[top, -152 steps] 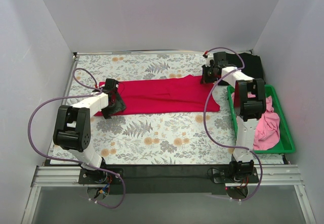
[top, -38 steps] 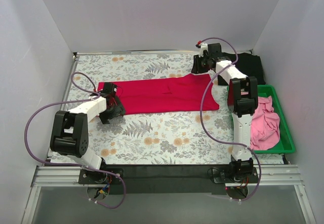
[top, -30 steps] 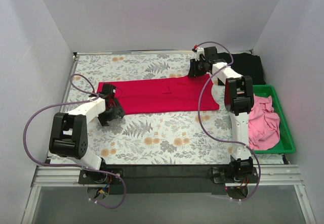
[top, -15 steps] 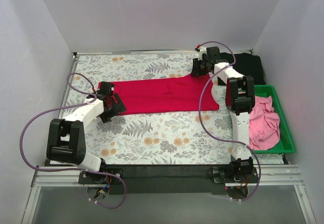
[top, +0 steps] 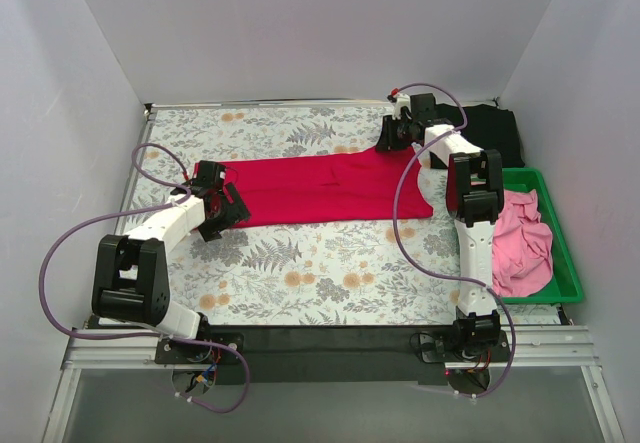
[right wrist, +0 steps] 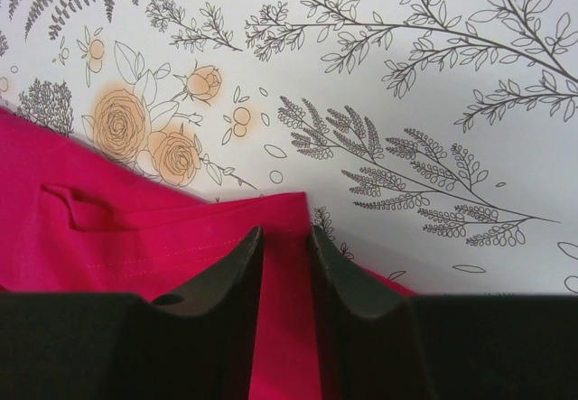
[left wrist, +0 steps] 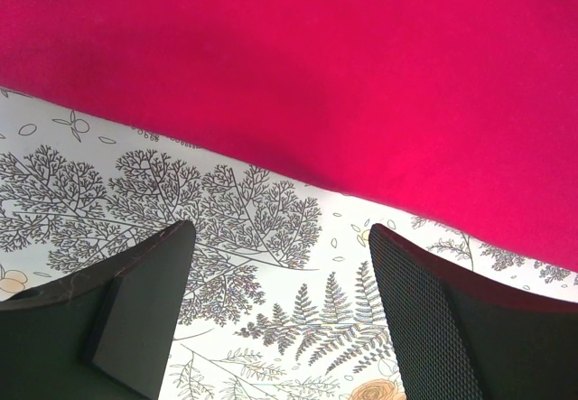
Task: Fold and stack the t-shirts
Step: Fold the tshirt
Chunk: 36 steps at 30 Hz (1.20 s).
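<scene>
A crimson t-shirt (top: 320,188), folded into a long band, lies across the floral tablecloth (top: 300,273). My right gripper (top: 386,140) is at its far right corner. In the right wrist view the gripper (right wrist: 284,232) is closing on a fold of the crimson cloth (right wrist: 135,237) at that corner. My left gripper (top: 220,210) is at the band's near left end. In the left wrist view it (left wrist: 280,237) is open and empty over the tablecloth, just short of the shirt's hem (left wrist: 316,66). A black t-shirt (top: 495,128) lies at the back right. Pink t-shirts (top: 525,243) lie in the bin.
A green plastic bin (top: 566,263) stands along the right edge of the table. White walls close the table on the left, back and right. Purple cables loop from both arms.
My right gripper has moved left along the far edge onto the shirt's far right corner. My left gripper has risen slightly, staying at the shirt's near left end.
</scene>
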Available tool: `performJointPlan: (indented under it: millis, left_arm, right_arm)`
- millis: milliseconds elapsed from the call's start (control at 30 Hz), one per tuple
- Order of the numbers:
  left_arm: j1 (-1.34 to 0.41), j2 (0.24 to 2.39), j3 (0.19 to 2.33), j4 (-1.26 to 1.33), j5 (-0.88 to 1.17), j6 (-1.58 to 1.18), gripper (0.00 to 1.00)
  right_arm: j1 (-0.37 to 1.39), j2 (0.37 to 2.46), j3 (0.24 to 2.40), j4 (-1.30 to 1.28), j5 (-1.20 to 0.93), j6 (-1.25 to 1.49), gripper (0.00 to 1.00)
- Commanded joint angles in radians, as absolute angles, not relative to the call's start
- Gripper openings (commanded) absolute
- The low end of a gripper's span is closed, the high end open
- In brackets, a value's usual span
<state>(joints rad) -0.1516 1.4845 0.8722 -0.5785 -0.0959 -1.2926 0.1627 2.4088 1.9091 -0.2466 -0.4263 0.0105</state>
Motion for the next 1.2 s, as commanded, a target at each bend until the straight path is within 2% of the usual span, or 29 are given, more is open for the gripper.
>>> performJointPlan:
  millis: [0, 100, 200, 333, 1167]
  left_arm:
    - [-0.147, 1.445, 0.882, -0.575, -0.097, -1.279, 0.72]
    - [-0.146, 1.442, 0.881, -0.578, -0.101, -1.275, 0.72]
    - [-0.147, 1.437, 0.879, -0.581, -0.101, -1.275, 0.72]
    - [-0.147, 1.431, 0.876, -0.581, -0.101, -1.276, 0.72]
    - [-0.147, 1.410, 0.844, -0.566, -0.101, -1.318, 0.72]
  right_arm:
    - [0.160, 2.441, 1.931, -0.247, -0.460, 0.037, 0.29]
    - [0.160, 2.447, 1.937, -0.247, -0.454, 0.041, 0.28]
    - [0.158, 2.447, 1.947, -0.247, -0.445, 0.040, 0.20]
    - [0.152, 2.444, 1.986, -0.245, -0.445, 0.037, 0.01]
    - [0.127, 2.312, 1.896, -0.170, -0.454, 0.045, 0.01]
